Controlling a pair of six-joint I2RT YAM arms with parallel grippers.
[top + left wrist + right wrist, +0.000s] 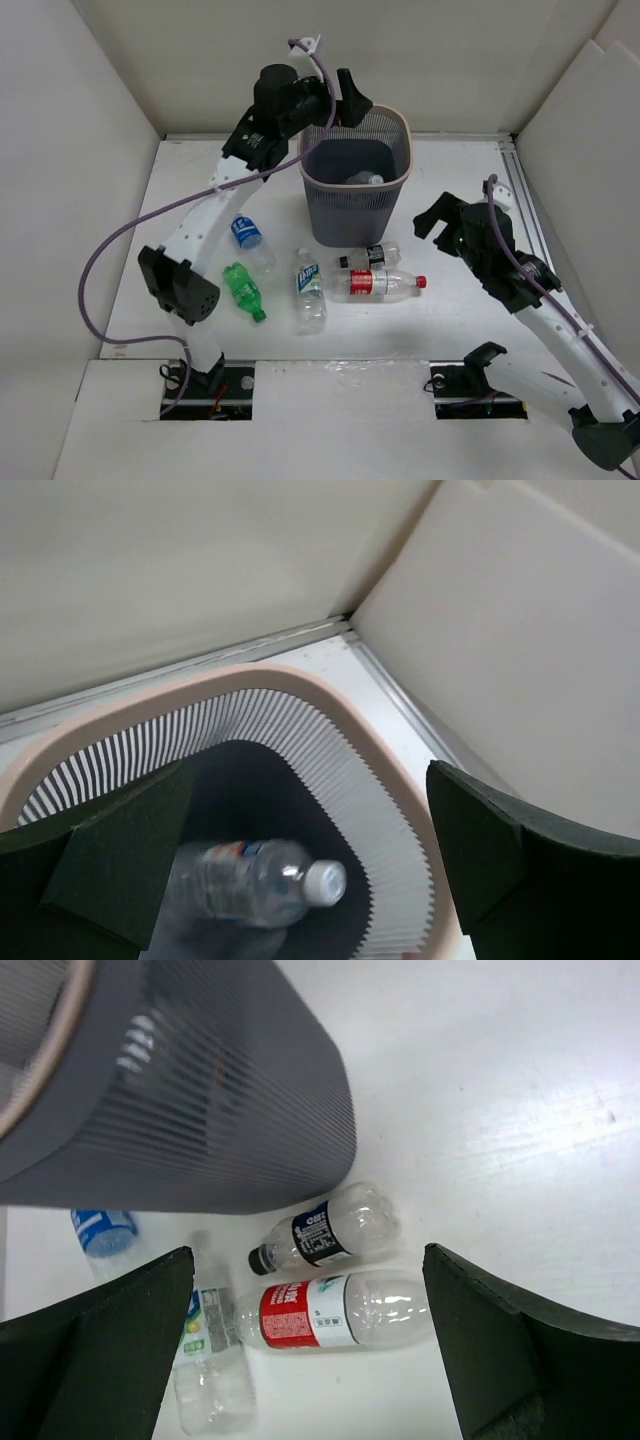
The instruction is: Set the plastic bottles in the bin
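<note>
1. Firstly, the left hand (345, 103) hangs over the far-left rim of the bin (352, 215), its fingers (120, 860) spread wide and gripping nothing.
2. Directly beneath that hand, inside the bin, lies a clear white-capped bottle (260, 880).
3. Nearer than that hand, on the worktop (450, 170), lie the blue-label bottle (247, 235), green bottle (243, 290) and white-blue-label bottle (308, 285).
4. The right hand (440, 215) hovers right of the bin, fingers wide apart, empty, touching nothing.
5. Below it, framed between its fingers, the black-label bottle (325, 1228) and red-label bottle (330, 1312) lie side by side.
</note>
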